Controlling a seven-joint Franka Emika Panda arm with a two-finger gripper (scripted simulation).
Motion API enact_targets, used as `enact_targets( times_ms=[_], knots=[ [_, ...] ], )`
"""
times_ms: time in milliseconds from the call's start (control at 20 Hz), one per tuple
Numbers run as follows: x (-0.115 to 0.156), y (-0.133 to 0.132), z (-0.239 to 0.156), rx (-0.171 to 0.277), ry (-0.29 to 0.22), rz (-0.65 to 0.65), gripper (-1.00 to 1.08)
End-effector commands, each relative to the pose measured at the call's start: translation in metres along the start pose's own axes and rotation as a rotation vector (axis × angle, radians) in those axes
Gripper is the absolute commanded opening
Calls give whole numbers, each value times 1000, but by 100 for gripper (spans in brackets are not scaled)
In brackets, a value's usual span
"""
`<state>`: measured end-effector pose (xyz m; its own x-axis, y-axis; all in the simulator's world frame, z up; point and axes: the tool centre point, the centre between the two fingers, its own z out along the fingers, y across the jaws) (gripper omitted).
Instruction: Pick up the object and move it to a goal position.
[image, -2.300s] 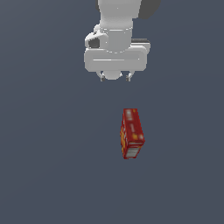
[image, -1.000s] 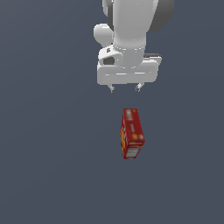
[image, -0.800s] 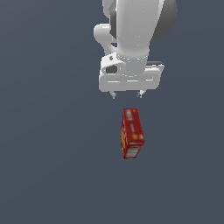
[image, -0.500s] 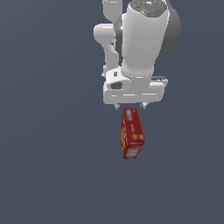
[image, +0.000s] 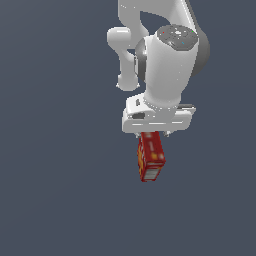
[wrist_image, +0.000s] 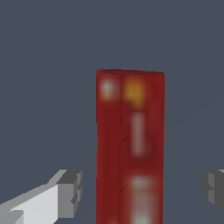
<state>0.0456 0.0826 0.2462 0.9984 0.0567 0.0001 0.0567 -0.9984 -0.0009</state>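
**Fingers over the box, grasp not yet made**

While the arm hangs low over the dark counter (image: 55, 200), the red box (image: 150, 159) stands there on its long narrow edge, its far end tucked under the white gripper (image: 156, 134) in the exterior view. From the wrist view the box (wrist_image: 130, 144) sits between the two fingers (wrist_image: 70, 192), which are spread wide apart, with a clear gap of counter showing on each side of it. Neither pad touches the red sides as far as I can see.

To my eye the approach and lining-up are done, or nearly so: the box is centred in the opening and runs lengthwise away from the camera, so the narrow width faces the pads. What is left is most of the job: settling to grasp height, closing on the box, lifting it, and carrying it to the goal. No goal marker shows in either view, so I cannot say where that lies.
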Motion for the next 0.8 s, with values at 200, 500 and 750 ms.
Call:
enact_targets(
  times_ms=[200, 500, 750],
  knots=[
    [3, -1, 4, -1, -1, 0, 100],
    [3, -1, 20, -1, -1, 0, 100],
    [2, -1, 44, -1, 0, 0, 100]
  ],
)
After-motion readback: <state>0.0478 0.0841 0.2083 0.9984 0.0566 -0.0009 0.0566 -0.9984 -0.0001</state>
